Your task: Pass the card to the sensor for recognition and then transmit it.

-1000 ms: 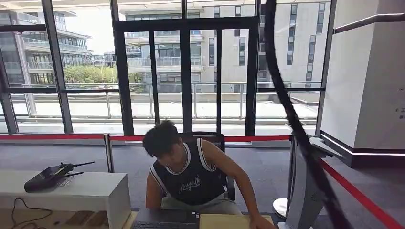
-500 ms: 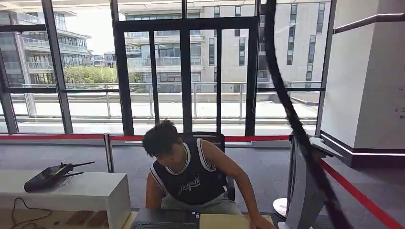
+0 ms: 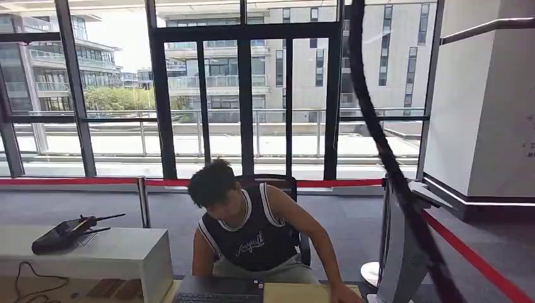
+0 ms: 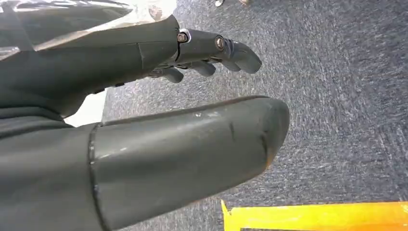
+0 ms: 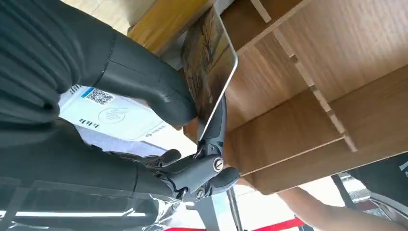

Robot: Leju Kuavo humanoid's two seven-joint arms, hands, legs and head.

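Right wrist view: right hand (image 5: 159, 139) has the card (image 5: 209, 67) pinched, thick thumb on one face, a dark finger along the other edge, so it stands edge-on by the wooden shelving (image 5: 308, 96).
Card look: thin, rounded corners, brownish picture on it, too blurry to read.
Writing: white sensor pad (image 5: 110, 115) behind the thumb has a QR code and contactless mark.
Left hand (image 4: 192, 96): empty, fingers apart, over grey carpet (image 4: 337, 96).

white bench (image 3: 120, 254), black router (image 3: 63, 233) (antennas out)
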